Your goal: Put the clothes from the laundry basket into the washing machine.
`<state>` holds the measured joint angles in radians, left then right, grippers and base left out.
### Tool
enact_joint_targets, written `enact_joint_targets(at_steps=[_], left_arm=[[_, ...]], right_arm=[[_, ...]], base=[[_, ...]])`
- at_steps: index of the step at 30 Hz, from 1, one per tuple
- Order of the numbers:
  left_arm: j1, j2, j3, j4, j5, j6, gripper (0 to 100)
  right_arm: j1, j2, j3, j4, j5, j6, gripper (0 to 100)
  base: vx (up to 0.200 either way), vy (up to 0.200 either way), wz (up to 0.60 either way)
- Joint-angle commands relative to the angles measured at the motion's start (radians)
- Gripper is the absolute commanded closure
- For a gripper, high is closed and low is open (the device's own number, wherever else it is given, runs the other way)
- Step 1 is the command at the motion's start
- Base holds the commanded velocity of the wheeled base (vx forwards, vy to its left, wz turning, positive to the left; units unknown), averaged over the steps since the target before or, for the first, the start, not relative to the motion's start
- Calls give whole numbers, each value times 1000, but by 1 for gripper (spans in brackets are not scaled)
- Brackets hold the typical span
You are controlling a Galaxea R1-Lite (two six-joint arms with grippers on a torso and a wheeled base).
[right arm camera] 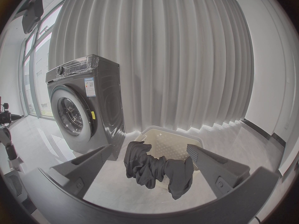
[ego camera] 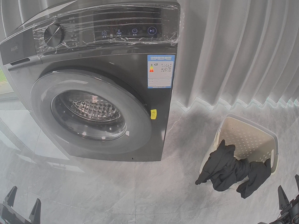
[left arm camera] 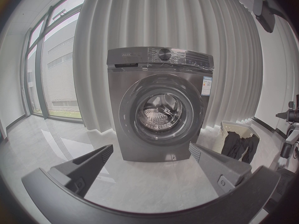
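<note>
- nothing is loaded yet: the dark clothes (ego camera: 232,171) hang over the near rim of the basket (ego camera: 249,137), which sits on the floor to the right of the washer (ego camera: 93,78).
- the door (ego camera: 88,115) looks shut, so opening, lifting and loading are all left, i judge.
- the clothes form a long bundle along the rim, left to right, ends drooping towards me.
- my left end effector (ego camera: 25,195) and right end effector (ego camera: 288,182) are spread wide, empty.

Laundry corner: washing machine (ego camera: 93,87), curtain (ego camera: 236,41), marble-look floor (ego camera: 124,190).
</note>
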<state>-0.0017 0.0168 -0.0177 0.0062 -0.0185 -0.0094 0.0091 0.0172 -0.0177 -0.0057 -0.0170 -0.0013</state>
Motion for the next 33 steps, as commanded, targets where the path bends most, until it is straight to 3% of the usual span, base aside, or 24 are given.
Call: enact_joint_targets(at_steps=[1,4,13,28,33], left_arm=[[0,-17,18,0,0,2,0],[0,-17,18,0,0,3,0],[0,-17,18,0,0,0,0],[0,-17,18,0,0,3,0],[0,-17,18,0,0,5,0]], right_arm=[[0,-14,18,0,0,0,0],[0,-14,18,0,0,0,0],[0,-14,18,0,0,0,0],[0,-14,18,0,0,0,0],[0,-14,18,0,0,0,0]], base=[[0,200,0],[0,200,0],[0,0,0],[0,200,0],[0,0,0]])
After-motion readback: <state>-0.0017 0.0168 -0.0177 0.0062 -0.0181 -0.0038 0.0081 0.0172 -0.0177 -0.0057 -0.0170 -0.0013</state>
